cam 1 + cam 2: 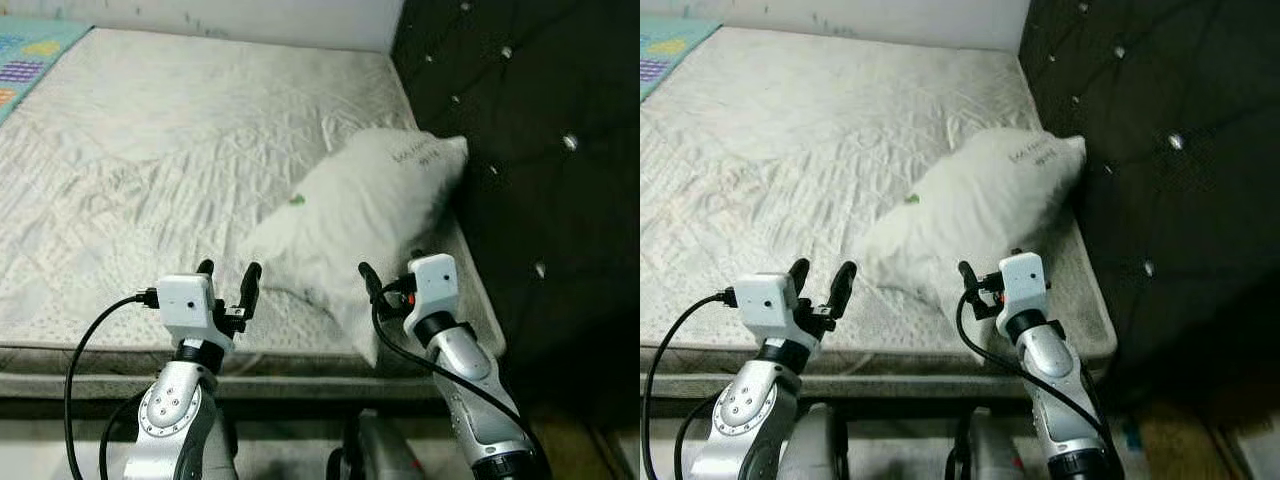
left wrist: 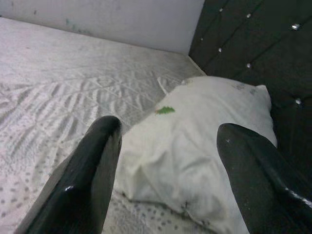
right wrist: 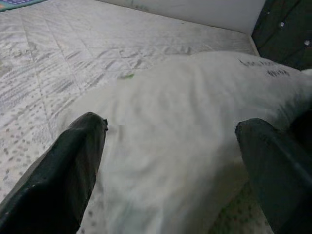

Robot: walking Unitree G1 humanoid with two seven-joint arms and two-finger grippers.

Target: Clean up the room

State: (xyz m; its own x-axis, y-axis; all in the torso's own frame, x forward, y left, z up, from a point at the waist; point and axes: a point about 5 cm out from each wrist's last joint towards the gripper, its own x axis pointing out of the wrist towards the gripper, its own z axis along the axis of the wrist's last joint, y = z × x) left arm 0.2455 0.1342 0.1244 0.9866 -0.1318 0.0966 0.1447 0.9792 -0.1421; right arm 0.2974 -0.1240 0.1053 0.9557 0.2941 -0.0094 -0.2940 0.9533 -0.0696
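Both hands hovered at the bed's near edge, fingers spread, holding nothing.

The left hand (image 1: 228, 277) was just short of the white pillow (image 1: 360, 205), the right hand (image 1: 388, 272) right at its near corner; the pillow lay on the mattress (image 1: 150, 170), its far end against the dark tufted headboard (image 1: 530, 120).

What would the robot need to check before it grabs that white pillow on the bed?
1. Left gripper open: ok.
2. Right gripper open, fingers spread at the pillow's near corner: ok.
3. Pillow within reach, near the bed's front edge: ok.
4. Nothing lying on the pillow: ok, just a small green mark.
5. Mattress beside the pillow free for setting it down: ok.
6. Fingers touching the pillow: cannot tell.
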